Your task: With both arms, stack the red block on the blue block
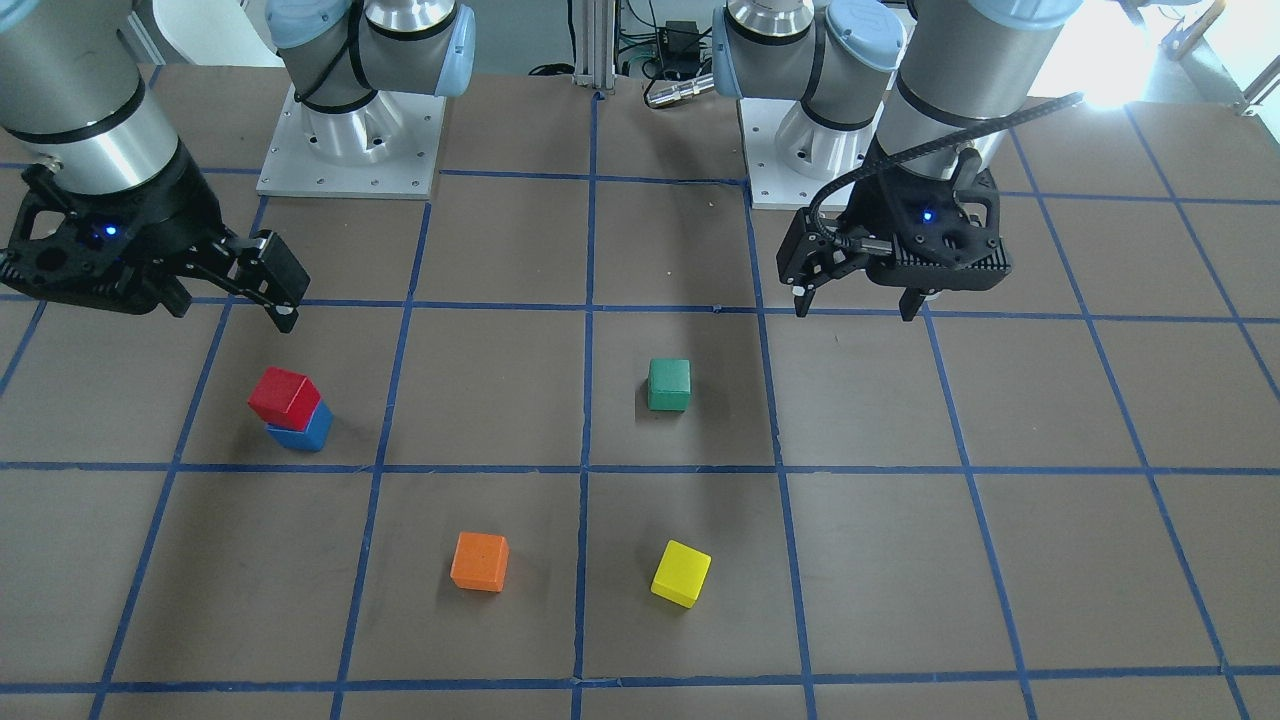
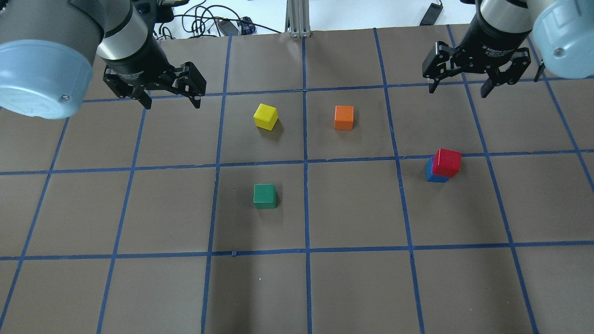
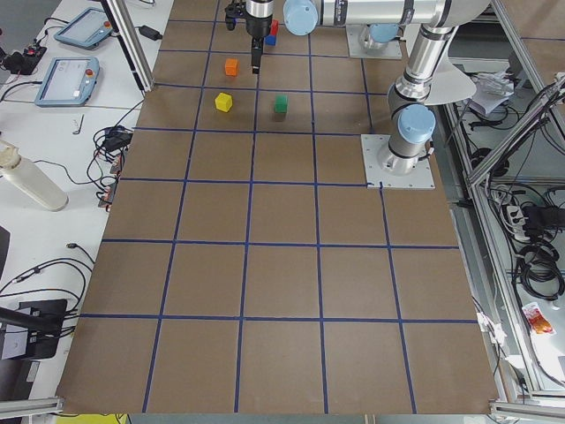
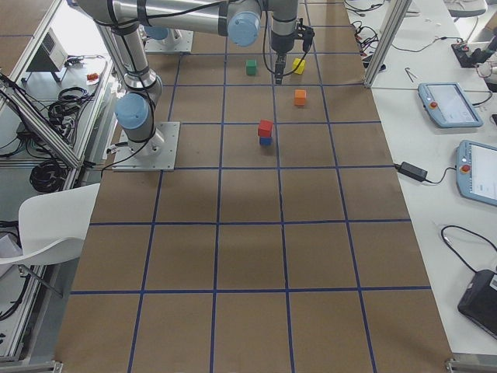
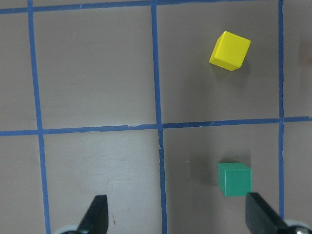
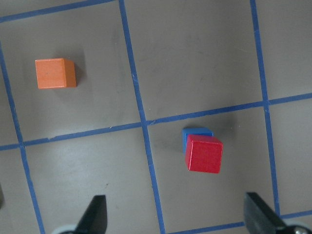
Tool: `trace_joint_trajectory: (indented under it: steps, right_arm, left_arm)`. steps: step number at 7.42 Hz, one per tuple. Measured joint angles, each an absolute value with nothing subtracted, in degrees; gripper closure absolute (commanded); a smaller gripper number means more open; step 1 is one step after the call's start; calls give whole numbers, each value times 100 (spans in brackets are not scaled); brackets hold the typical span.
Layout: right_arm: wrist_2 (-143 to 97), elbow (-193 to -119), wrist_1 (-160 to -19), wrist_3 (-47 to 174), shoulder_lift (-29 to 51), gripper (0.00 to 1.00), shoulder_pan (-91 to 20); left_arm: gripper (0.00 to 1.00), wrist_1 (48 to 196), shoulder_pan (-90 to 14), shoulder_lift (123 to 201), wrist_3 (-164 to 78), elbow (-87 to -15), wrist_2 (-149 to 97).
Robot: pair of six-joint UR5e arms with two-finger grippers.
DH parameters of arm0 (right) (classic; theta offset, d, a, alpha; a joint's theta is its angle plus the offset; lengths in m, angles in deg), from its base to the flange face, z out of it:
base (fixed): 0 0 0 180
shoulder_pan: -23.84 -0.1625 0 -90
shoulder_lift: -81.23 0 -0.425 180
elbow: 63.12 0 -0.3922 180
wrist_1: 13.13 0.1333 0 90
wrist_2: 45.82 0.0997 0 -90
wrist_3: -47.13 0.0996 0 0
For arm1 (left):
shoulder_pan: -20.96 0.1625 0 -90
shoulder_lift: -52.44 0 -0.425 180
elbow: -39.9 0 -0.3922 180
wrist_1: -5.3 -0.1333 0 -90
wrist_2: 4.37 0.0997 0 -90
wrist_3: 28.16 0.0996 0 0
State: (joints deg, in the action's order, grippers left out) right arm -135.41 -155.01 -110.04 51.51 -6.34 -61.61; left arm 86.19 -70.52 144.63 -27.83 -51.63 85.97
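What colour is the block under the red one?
Blue: the blue block under the red block, clearest in the front-facing view.

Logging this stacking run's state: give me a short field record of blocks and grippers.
stack: red block sits on blue block, clear of both grippers
left gripper: open, empty
right gripper: open, empty
loose: green block, yellow block, orange block, each standing alone
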Motion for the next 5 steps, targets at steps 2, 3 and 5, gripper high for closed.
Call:
trace_joint_trajectory:
  steps: [2, 3, 5]
  right_arm:
    - [-13482, -15803, -11441, 5177, -687, 0, -6320]
    - [-13459, -15824, -11585, 5162, -680, 0, -6373]
    - [-13443, -15772, -11468, 5049, -630, 0, -6409]
  left_arm:
    - [0, 8617, -7099, 14454, -2818, -5155, 8585]
    - [0, 8616, -7156, 14467, -2822, -5143, 8586]
    - [0, 8610, -7232, 14499, -2824, -5124, 8589]
